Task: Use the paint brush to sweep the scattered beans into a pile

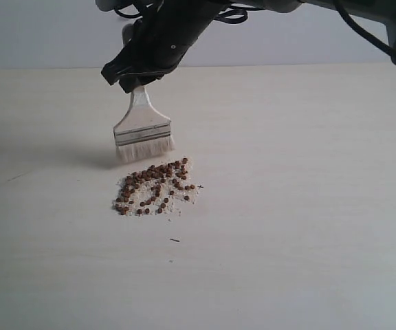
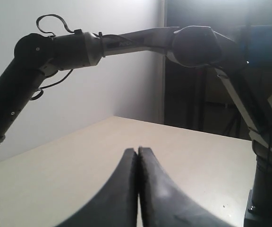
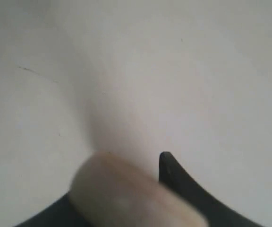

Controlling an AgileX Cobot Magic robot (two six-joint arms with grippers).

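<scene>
Pale worktop (image 1: 308, 206) was found bearing the beans (image 1: 155, 187), which were gathered in a loose patch with off-white crumbs. The paint brush (image 1: 143, 134) was gripped by its handle in the right tool (image 1: 135, 77), with the bristles lowered just beside the patch's far edge. The left tool (image 2: 137, 151) was noted closed and empty.

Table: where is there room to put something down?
Right of the beans the table is wide and bare; left of them and in front too, bar one dark speck. Crowded just behind the beans, where the brush stands.
</scene>
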